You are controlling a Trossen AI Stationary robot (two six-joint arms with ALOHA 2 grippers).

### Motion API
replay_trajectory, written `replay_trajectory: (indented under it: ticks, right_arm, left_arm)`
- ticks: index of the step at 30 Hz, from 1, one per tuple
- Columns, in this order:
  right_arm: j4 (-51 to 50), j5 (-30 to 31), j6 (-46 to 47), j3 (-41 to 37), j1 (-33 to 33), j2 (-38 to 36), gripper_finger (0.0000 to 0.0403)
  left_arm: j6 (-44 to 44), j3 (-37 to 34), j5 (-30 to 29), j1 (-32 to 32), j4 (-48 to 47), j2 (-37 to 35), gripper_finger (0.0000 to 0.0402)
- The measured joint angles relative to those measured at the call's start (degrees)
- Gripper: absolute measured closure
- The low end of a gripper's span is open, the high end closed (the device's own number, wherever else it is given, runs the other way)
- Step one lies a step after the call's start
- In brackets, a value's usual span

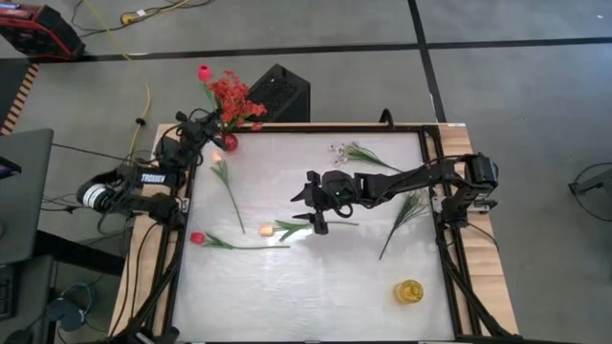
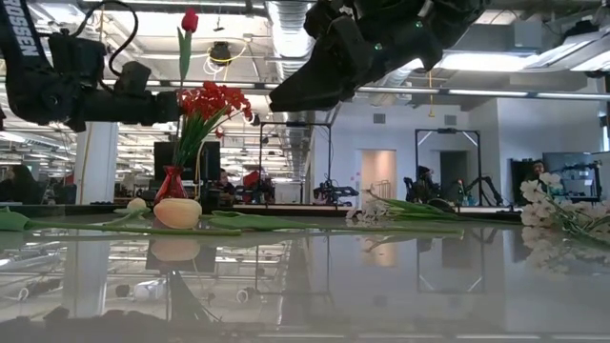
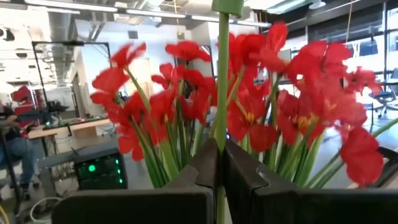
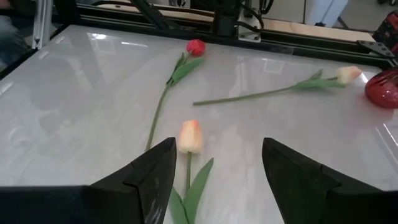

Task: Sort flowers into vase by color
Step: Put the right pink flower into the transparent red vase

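My left gripper [image 1: 212,134] is at the table's far left corner, shut on the green stem of a red-pink tulip [image 2: 189,21] beside the red vase [image 1: 229,141], which holds red clustered blooms [image 1: 234,96]. My right gripper [image 1: 311,208] hangs open over the table's middle. Its fingers stand on either side of, and above, a pale orange tulip [image 4: 190,135] that lies on the table. A red-pink tulip [image 1: 197,238] and another pale tulip [image 1: 228,186] also lie flat on the table. Two sprigs of white blossoms [image 1: 359,151] lie toward the far right. My left gripper pinches the tulip's stem [image 3: 221,118] between its two fingers, some way below the bloom. The fingers [image 3: 202,165] come level from the table's left and lie across the stem. The stem stands upright with the bloom high above the fingers. Its lower end is hidden behind the gripper.
A small yellow vase [image 1: 409,291] stands near the table's near right corner. The second white sprig [image 1: 406,215] lies under my right arm. A black box [image 1: 277,91] stands beyond the far edge. The table's near half is mostly bare glossy surface.
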Motion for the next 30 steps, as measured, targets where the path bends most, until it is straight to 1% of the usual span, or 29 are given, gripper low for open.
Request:
replay_trajectory:
  ticks: [5,10,18,23,30]
  right_arm:
    - [-0.49,0.00,-0.02,0.00,0.20,0.00,0.0138]
    - [-0.79,0.00,0.00,0.00,0.44,0.00,0.0138]
    - [-0.84,0.00,0.31,0.00,0.44,0.00,0.0138]
    - [-0.88,0.00,0.33,0.00,0.44,0.00,0.0138]
    - [-0.93,-0.02,0.96,-0.02,0.48,0.00,0.0138]
  left_arm:
    - [0.02,-0.02,0.06,0.00,0.74,3.52,0.0401]
    - [-0.03,-0.02,0.92,0.00,3.84,5.71,0.0401]
    - [-0.86,-0.04,0.57,0.00,4.24,6.13,0.0399]
    - [-0.94,-0.04,0.57,0.00,4.20,6.13,0.0382]
    - [-1.00,-0.07,0.06,0.00,4.18,6.13,0.0339]
